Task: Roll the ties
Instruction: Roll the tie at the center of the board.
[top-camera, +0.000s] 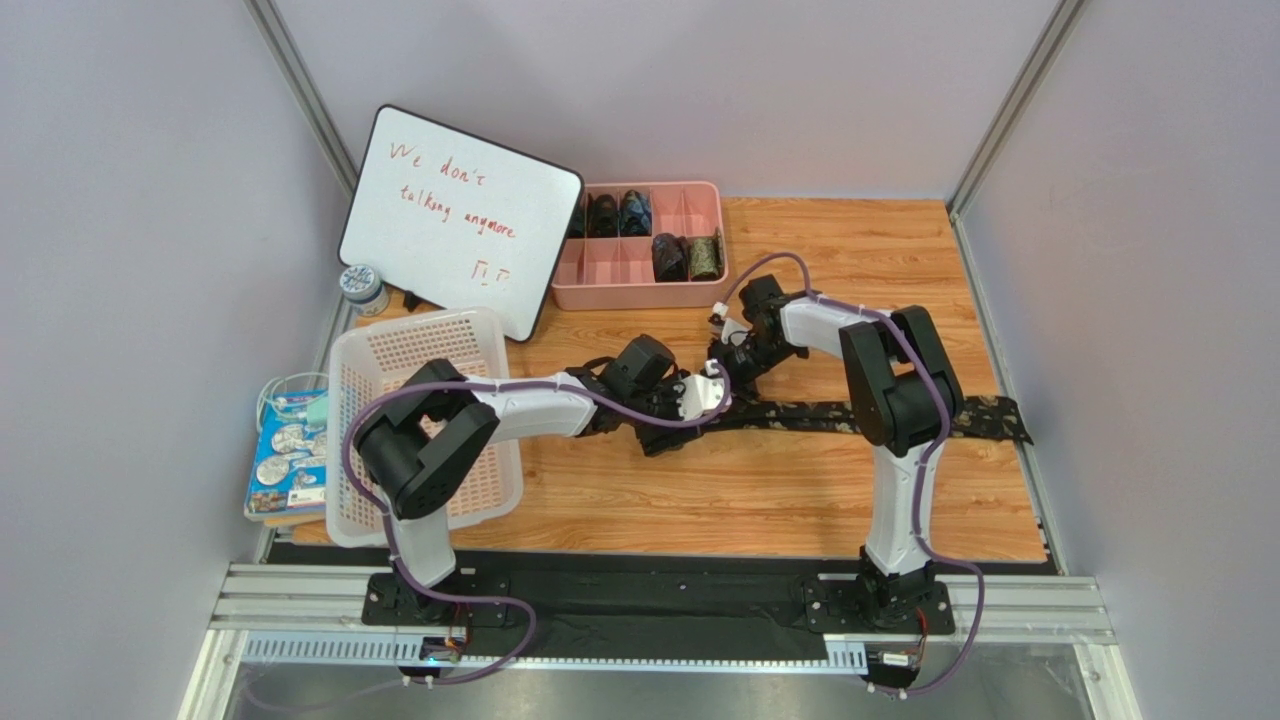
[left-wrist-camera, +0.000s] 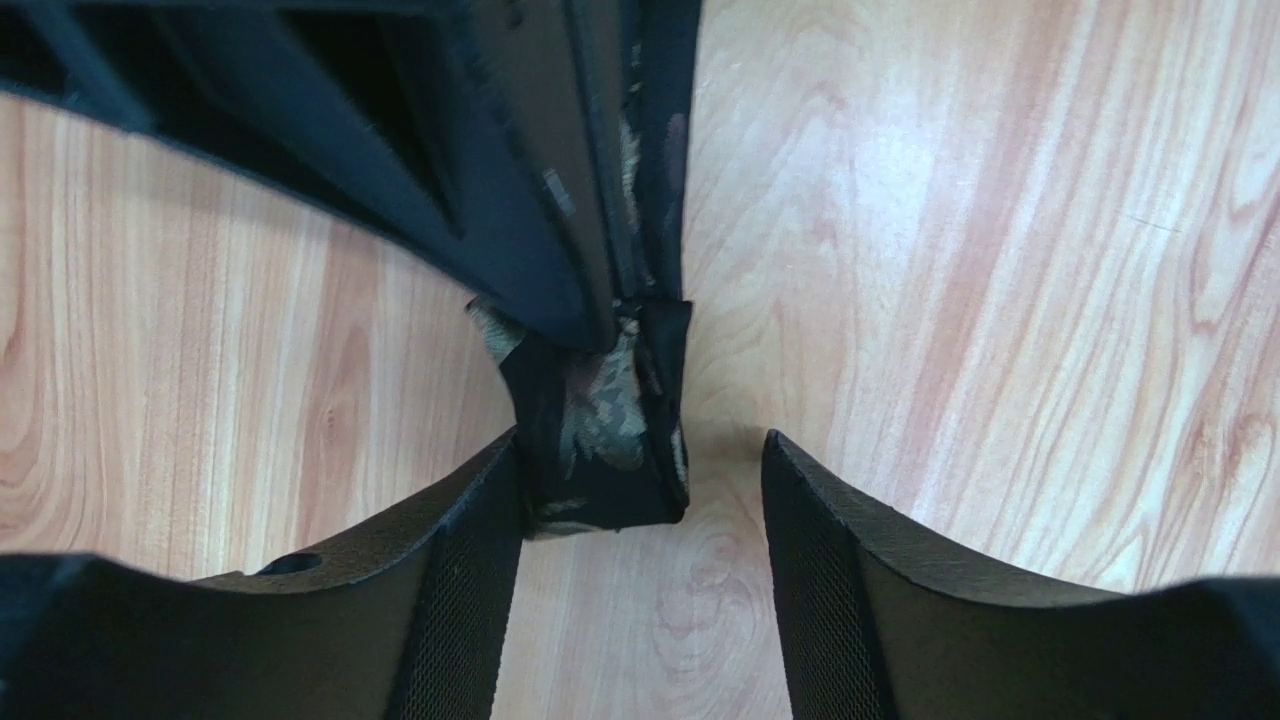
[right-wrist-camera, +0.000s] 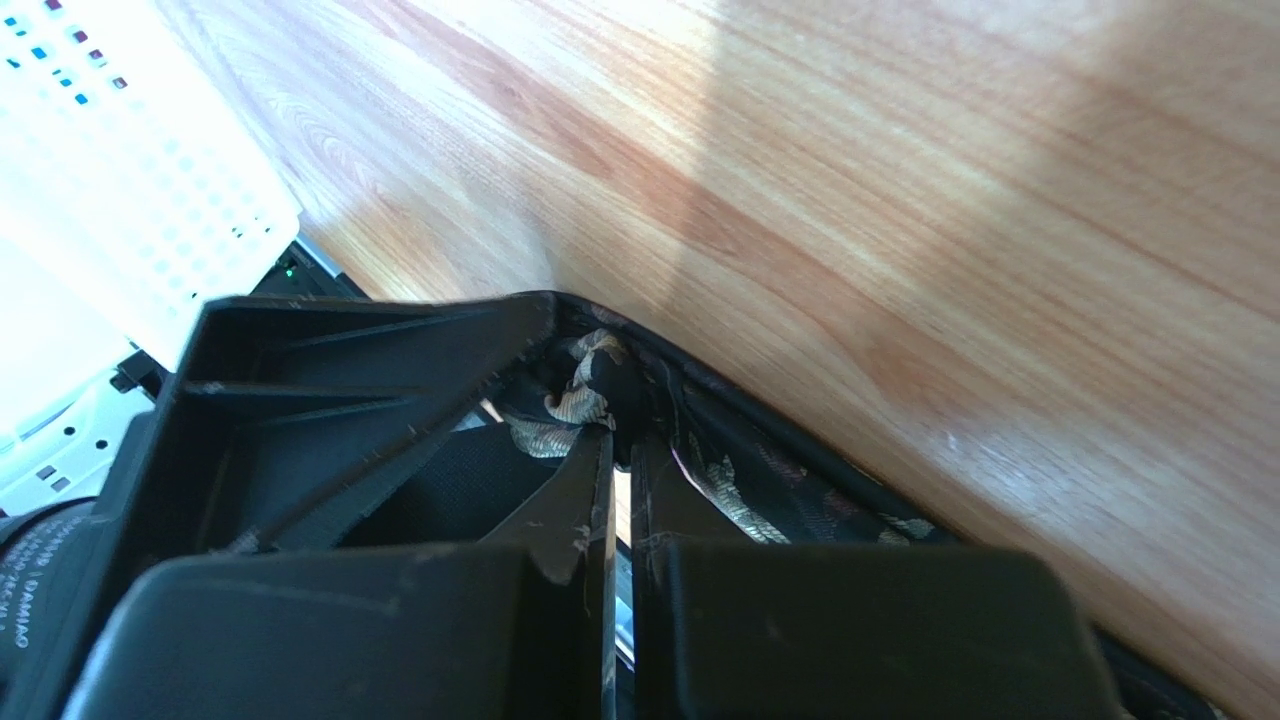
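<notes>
A dark patterned tie (top-camera: 887, 416) lies stretched across the wooden table toward the right edge. Its left end is folded into a small bundle (left-wrist-camera: 594, 435). My right gripper (right-wrist-camera: 619, 435) is shut on that bundle, its fingers (left-wrist-camera: 519, 195) coming down from above in the left wrist view. My left gripper (left-wrist-camera: 643, 450) stands open around the bundle; the fabric touches its left finger (left-wrist-camera: 466, 585), with a gap to the right finger (left-wrist-camera: 827, 585). Both grippers meet near the table's middle (top-camera: 718, 383). Rolled ties (top-camera: 684, 257) sit in the pink tray (top-camera: 639, 285).
A white perforated basket (top-camera: 428, 435) stands at the left by my left arm. A whiteboard (top-camera: 458, 218) leans at the back left, next to the pink tray. A blue packet (top-camera: 289, 450) and a round tin (top-camera: 361, 282) lie at the table's left edge.
</notes>
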